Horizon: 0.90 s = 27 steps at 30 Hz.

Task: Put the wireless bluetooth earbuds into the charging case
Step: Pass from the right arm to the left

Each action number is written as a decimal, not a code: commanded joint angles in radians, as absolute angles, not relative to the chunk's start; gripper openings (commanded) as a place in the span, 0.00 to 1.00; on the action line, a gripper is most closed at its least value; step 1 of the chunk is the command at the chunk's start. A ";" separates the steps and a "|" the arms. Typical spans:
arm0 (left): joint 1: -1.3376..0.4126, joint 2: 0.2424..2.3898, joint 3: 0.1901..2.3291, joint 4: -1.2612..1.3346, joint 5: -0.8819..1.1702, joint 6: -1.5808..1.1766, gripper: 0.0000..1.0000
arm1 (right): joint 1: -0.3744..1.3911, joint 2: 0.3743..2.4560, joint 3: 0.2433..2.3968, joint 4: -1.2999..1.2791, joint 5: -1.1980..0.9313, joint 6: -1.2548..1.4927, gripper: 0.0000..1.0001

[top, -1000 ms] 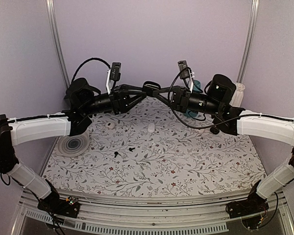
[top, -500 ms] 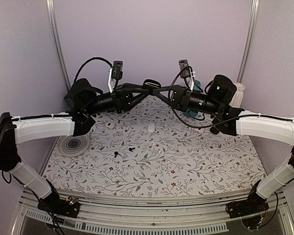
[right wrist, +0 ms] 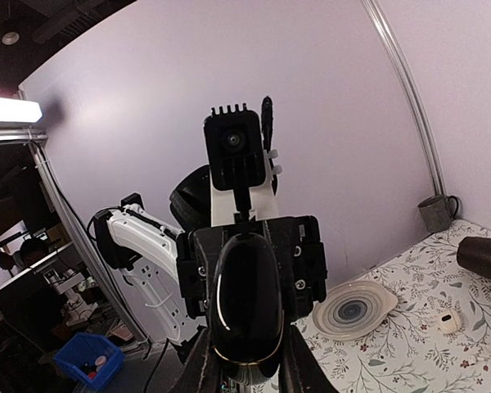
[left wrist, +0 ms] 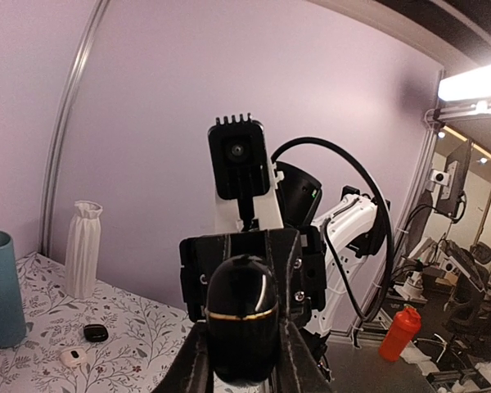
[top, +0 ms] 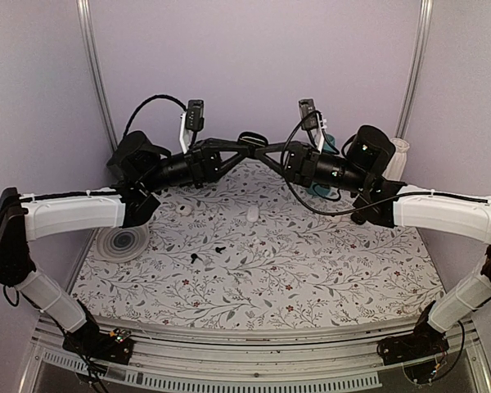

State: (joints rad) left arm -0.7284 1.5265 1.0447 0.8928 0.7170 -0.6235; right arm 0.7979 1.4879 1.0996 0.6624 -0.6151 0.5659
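Note:
The black charging case (top: 252, 144), pebble-shaped with a thin gold seam, hangs in the air above the back of the table. Both arms hold it from opposite sides. My left gripper (top: 242, 151) is shut on it, and the left wrist view shows the case (left wrist: 241, 315) pinched between the fingers (left wrist: 193, 362). My right gripper (top: 263, 152) is also shut on the case (right wrist: 247, 303), which fills the gap between its fingers (right wrist: 298, 360). Two tiny black earbuds (top: 220, 248) (top: 196, 258) lie loose on the floral tabletop, well below and in front of both grippers.
A white oval case (top: 253, 214) and a small white round object (top: 184, 210) lie mid-table. A ringed plate (top: 123, 242) sits at the left edge. At the back right stand a teal cylinder (left wrist: 0, 286), a white vase (top: 398, 155) and a small black rounded object (top: 358, 219).
My left gripper has shifted slightly right and closed its fingers onto the case that the right gripper was holding. The right arm and the earbuds have stayed put.

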 commanded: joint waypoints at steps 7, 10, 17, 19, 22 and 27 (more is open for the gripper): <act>-0.748 1.516 1.062 0.872 0.741 -0.564 0.00 | 0.802 1.488 1.103 0.617 -0.579 0.537 0.29; -0.748 1.499 1.055 0.832 0.745 -0.526 0.00 | 0.803 1.473 1.094 0.587 -0.555 0.508 0.48; -0.734 1.465 1.029 0.734 0.771 -0.465 0.00 | 0.786 1.430 1.070 0.547 -0.520 0.462 0.67; -0.729 1.459 1.016 0.730 0.779 -0.464 0.00 | 0.785 1.426 1.075 0.527 -0.518 0.449 0.68; -0.719 1.455 1.005 0.719 0.794 -0.465 0.00 | 0.784 1.426 1.086 0.500 -0.516 0.424 0.69; -0.709 1.444 1.001 0.718 0.829 -0.465 0.00 | 0.784 1.431 1.099 0.481 -0.499 0.409 0.69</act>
State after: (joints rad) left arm -0.7212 1.4796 1.0138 0.7261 0.7803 -0.4816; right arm 0.7906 1.4475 1.0832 0.5117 -0.5320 0.4381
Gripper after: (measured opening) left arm 0.203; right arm 0.689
